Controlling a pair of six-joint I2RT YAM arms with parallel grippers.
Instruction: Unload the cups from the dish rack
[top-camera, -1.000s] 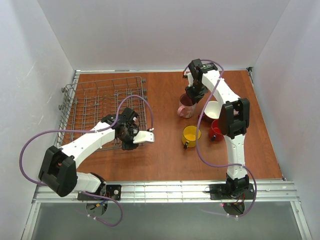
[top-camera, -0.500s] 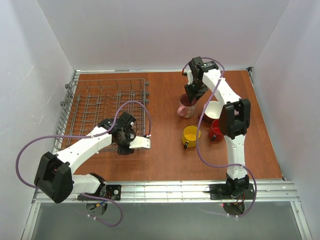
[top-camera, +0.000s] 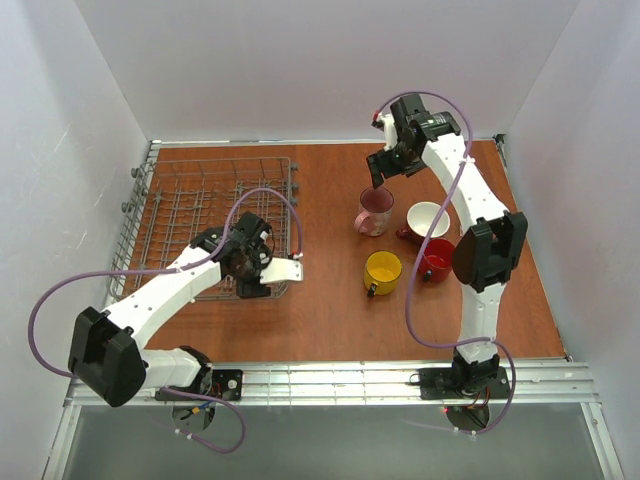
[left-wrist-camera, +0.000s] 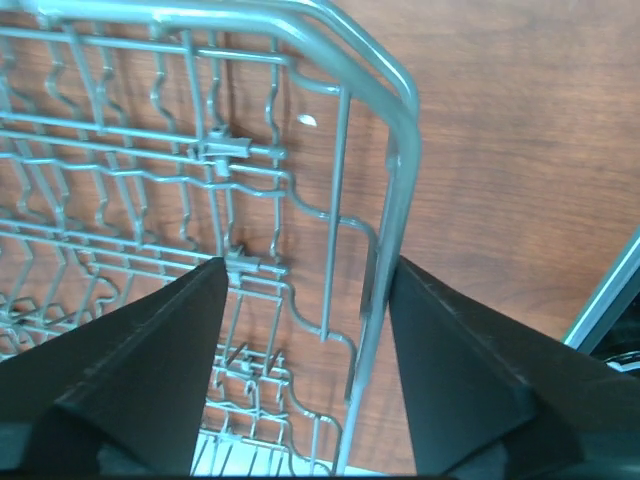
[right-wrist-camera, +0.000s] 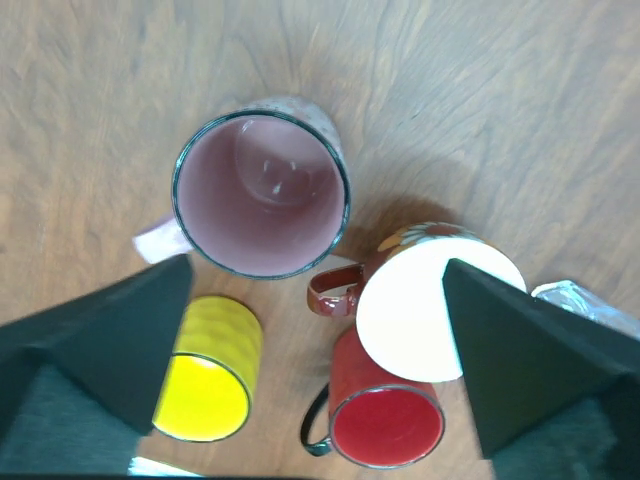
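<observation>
Both released: right gripper (right-wrist-camera: 318, 262) above the pink mug (right-wrist-camera: 262, 195), its wrist view alone catching the clear tumbler (right-wrist-camera: 590, 300); left gripper (left-wrist-camera: 308, 268) straddling the dish rack (left-wrist-camera: 398, 170) rim.

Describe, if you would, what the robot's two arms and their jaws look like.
Both the left arm and the right arm have white tubular links joined by chunky black joint housings. A thin purple cable loops loosely along each one. In the wrist views the jaws are matte black, tapering wedges. No markings are legible.
</observation>
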